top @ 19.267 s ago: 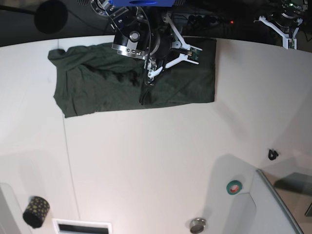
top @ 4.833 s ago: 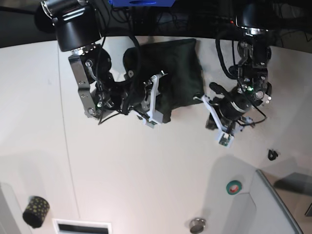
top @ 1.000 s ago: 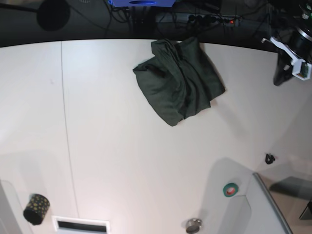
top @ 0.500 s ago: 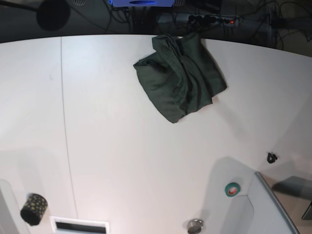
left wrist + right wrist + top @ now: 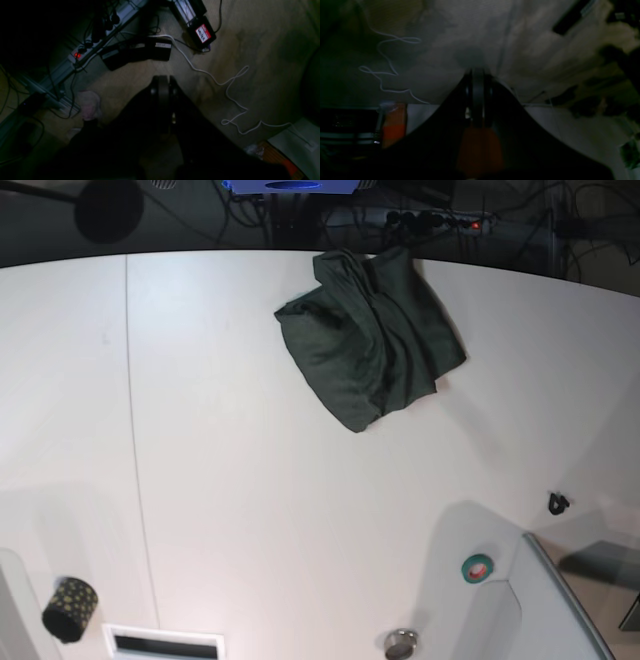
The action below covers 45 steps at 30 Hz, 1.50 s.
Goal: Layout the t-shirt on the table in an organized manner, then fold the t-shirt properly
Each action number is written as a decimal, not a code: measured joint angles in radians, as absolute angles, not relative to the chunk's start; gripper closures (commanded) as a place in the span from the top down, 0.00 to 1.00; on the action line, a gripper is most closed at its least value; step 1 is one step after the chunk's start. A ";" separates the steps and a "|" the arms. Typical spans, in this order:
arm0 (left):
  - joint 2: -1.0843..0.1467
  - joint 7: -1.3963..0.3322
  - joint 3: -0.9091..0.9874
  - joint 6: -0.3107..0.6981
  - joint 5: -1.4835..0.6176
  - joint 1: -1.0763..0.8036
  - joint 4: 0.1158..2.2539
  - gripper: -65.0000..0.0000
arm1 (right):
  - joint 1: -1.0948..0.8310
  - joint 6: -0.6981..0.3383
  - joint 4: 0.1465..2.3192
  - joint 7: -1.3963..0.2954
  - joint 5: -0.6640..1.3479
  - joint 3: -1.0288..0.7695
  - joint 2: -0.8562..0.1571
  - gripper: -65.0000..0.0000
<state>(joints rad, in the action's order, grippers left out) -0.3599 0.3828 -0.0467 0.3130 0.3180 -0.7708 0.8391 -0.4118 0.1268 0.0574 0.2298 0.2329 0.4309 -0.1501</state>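
Note:
The dark green t-shirt (image 5: 368, 338) lies in a rumpled, roughly folded heap near the far edge of the white table (image 5: 260, 480), a little right of centre. Neither arm shows in the base view. In the left wrist view my left gripper (image 5: 161, 82) is shut with nothing in it, pointing at a dim floor with cables. In the right wrist view my right gripper (image 5: 478, 75) is also shut and empty, hanging over a dark floor. The t-shirt is in neither wrist view.
A green tape roll (image 5: 478, 567) and a small round metal piece (image 5: 401, 642) lie near the front right. A grey raised tray (image 5: 560, 610) fills the front right corner. A small black clip (image 5: 557, 503) lies at the right. A dark patterned cylinder (image 5: 65, 610) stands front left.
Earlier the left arm's gripper still showed at the right edge of the base view; now it is gone from that view. The t-shirt lies unmoved.

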 measured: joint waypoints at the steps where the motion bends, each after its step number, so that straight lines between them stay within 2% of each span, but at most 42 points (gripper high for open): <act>1: -0.361 0.381 -0.047 0.313 0.318 -0.770 0.842 0.00 | -0.418 0.120 0.057 0.252 0.234 0.403 -0.149 0.01; 5: -0.362 0.378 -0.028 0.310 0.318 -0.770 0.862 0.00 | -0.460 0.101 0.059 0.332 0.232 0.339 -0.163 0.01; 9: -0.355 0.379 -0.028 0.310 0.318 -0.768 0.871 0.00 | -0.474 0.126 0.059 0.357 0.233 0.338 -0.215 0.01; 14: -0.355 0.378 -0.027 0.310 0.318 -0.769 0.871 0.00 | -0.477 0.108 0.072 0.355 0.232 0.338 -0.181 0.01; 20: -0.355 0.381 -0.027 0.310 0.313 -0.778 0.870 0.00 | -0.480 0.115 0.147 0.368 0.232 0.337 -0.196 0.00; 27: -0.408 0.382 -0.035 0.306 0.122 -0.780 0.871 0.00 | -0.496 0.112 0.147 0.364 0.232 0.337 -0.213 0.00; 40: -0.404 0.382 -0.037 0.313 0.122 -0.779 0.911 0.00 | -0.496 0.113 0.154 0.364 0.232 0.334 -0.213 0.00; 45: -0.410 0.377 -0.028 0.310 0.110 -0.820 1.020 0.00 | -0.543 0.112 0.238 0.503 0.232 0.334 -0.226 0.00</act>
